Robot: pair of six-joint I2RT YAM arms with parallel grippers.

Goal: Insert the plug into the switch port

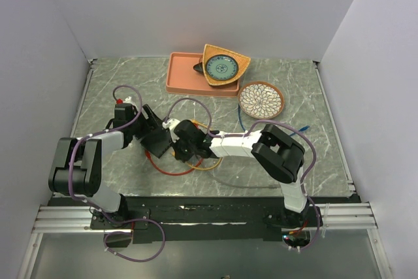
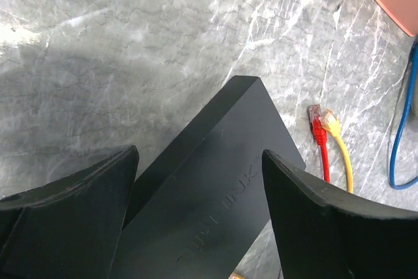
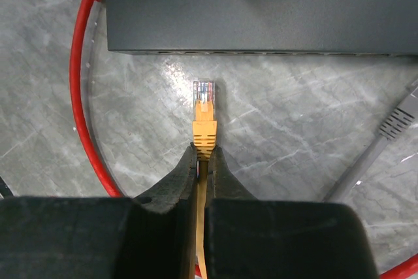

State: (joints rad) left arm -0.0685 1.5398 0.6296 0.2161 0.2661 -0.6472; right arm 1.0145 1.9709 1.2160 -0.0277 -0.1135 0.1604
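Observation:
The switch point(image 2: 209, 187) is a flat black box lying on the marble table, and it also shows in the top view point(image 1: 159, 140). My left gripper point(image 2: 199, 155) has its fingers spread wide with the switch wedged slantwise between them. My right gripper point(image 3: 204, 151) is shut on the cable just behind an orange-yellow plug point(image 3: 204, 112). The plug points at the switch's socket edge point(image 3: 261, 50) and stops a short gap in front of it. The sockets themselves barely show. In the top view my right gripper point(image 1: 185, 143) sits just right of my left gripper point(image 1: 155, 136).
A red cable point(image 3: 77, 115) loops left of the plug and a grey plug point(image 3: 397, 122) lies to its right. Loose red point(image 2: 318, 125) and yellow point(image 2: 331, 122) plugs and a blue cable point(image 2: 405, 129) lie beside the switch. A pink tray point(image 1: 183, 76), an orange bowl point(image 1: 223, 66) and a patterned plate point(image 1: 261, 99) stand at the back.

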